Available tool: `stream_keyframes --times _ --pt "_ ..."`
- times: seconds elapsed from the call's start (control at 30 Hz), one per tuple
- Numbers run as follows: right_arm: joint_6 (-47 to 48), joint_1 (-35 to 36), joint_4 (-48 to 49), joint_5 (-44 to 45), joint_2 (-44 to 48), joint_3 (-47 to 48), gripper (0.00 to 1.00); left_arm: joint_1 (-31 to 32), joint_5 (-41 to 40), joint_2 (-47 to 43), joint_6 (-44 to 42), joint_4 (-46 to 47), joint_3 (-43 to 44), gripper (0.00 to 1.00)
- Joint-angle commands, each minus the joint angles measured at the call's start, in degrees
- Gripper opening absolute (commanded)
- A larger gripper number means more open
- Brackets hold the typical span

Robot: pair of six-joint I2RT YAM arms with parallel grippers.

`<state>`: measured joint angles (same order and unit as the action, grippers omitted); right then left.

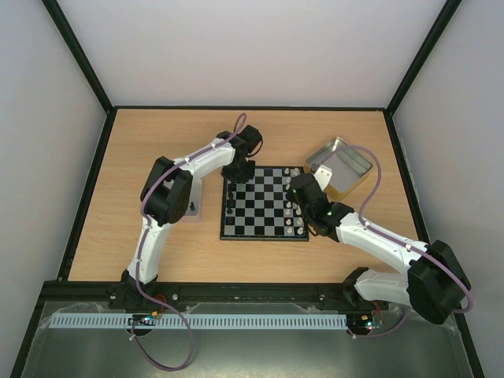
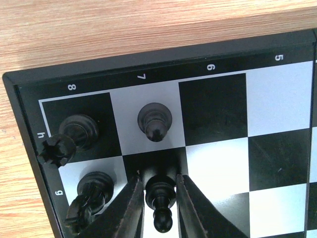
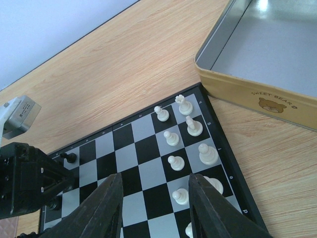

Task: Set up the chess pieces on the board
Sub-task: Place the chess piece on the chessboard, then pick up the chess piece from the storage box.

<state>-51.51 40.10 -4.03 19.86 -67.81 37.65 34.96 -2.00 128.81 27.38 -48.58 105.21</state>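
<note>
Board (image 1: 264, 203) flat on the table (image 1: 157, 130), at the centre of the overhead frame, square to the table's edges. Black pieces (image 1: 230, 203) in a short file along the board's left edge in that view, pale pieces (image 1: 294, 214) in the columns at its right edge. Left fingers (image 2: 130, 210) down over the board's upper left corner. In the left wrist frame, up from the bottom edge, one on each side of a black pawn (image 2: 159, 196) standing upright between them. Only narrowly parted and very close to its base, no telling whether pressing on it or just clear of it. Above it, a second black pawn (image 2: 155, 121) on a pale square. At left, a rook (image 2: 74, 136) on the dark corner square, and a knight (image 2: 94, 188) on the pale square below it at lower left. Right fingers (image 3: 106, 210) at the bottom of the right wrist frame, plainly parted with nothing between them, above the board's right half near the pale pawns. Open tin (image 3: 247, 94) with a yellow wall and a bear print at upper right of that frame, on the table just beside the board's corner
</note>
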Motion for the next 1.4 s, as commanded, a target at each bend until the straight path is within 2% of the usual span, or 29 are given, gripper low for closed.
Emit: stream_keyframes --times 0.0,0.3,0.47,0.8,0.97,1.13,1.37 --pt "-0.79 -0.26 0.25 1.33 -0.39 -0.15 0.36 -0.50 -0.45 0.57 -0.61 -1.08 1.53 0.23" --pt "-0.88 -0.24 0.33 0.81 0.04 0.16 0.36 -0.46 1.08 -5.26 -1.03 -1.17 1.74 0.33" --pt "-0.75 -0.27 0.53 0.46 0.22 0.29 0.36 -0.53 -0.43 -12.65 -0.80 -0.15 -2.01 0.38" --pt "-0.40 -0.25 1.35 -1.68 -1.81 1.57 0.36 -5.28 -5.94 -33.55 4.03 5.33 -27.32 0.41" --pt "-0.65 -0.20 2.16 -3.29 -3.73 2.41 0.35 -10.91 -4.14 -41.56 4.48 6.13 -39.44 0.33" --pt "-0.79 -0.20 2.51 -4.41 -5.05 2.82 0.35 -13.31 -1.66 -43.12 2.31 6.74 -47.10 0.32" --pt "-0.96 -0.20 2.41 -4.82 -5.93 3.39 0.35 -14.77 -1.29 -37.99 0.30 9.77 -49.75 0.32"
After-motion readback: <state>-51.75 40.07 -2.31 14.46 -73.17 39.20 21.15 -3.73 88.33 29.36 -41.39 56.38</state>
